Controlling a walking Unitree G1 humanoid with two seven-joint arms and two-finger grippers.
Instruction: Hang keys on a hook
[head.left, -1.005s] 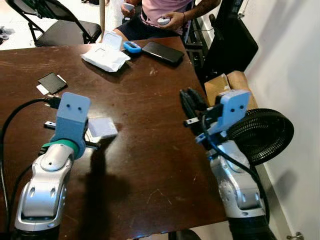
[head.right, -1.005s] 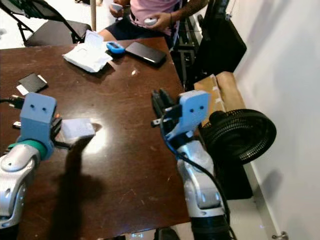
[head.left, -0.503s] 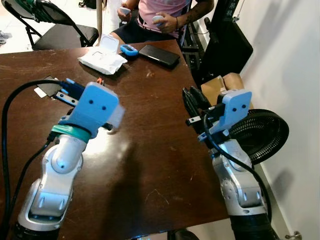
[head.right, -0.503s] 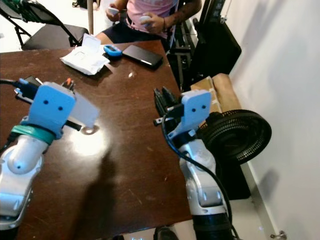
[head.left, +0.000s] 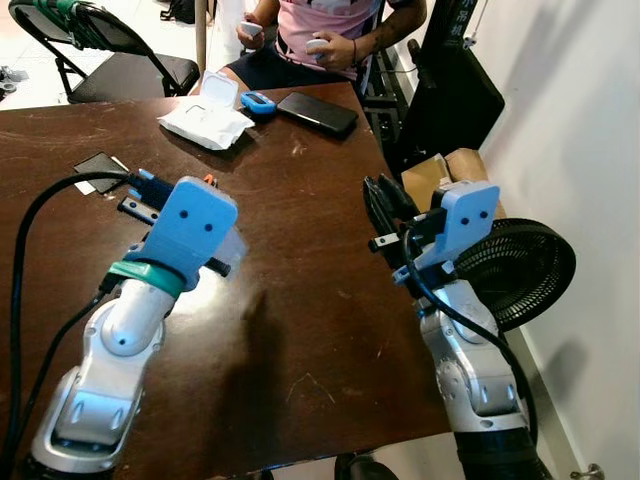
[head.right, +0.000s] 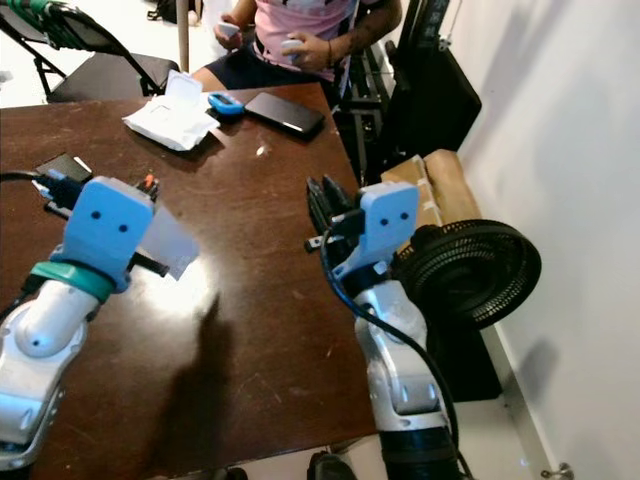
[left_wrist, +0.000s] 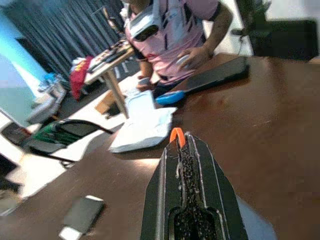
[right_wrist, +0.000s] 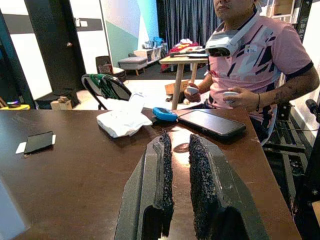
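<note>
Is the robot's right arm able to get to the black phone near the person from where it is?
Probably yes. The right gripper hangs over the table's right side, and the black phone lies further ahead on that same side. The bare wood between them holds nothing in the way, though it may be a long stretch.

Of the keys (left_wrist: 177, 135), only a small orange tab and a pale, flat piece can be made out. The tab is pinched at the very tip of the left tool (left_wrist: 183, 143), whose two black fingers are pressed together around it. The tab pokes out just past the fingertips as a narrow, rounded loop standing on end. The pale piece sticks out beside the tool. It is held up off the tabletop (head.left: 300, 200) and touches only the tool.
</note>
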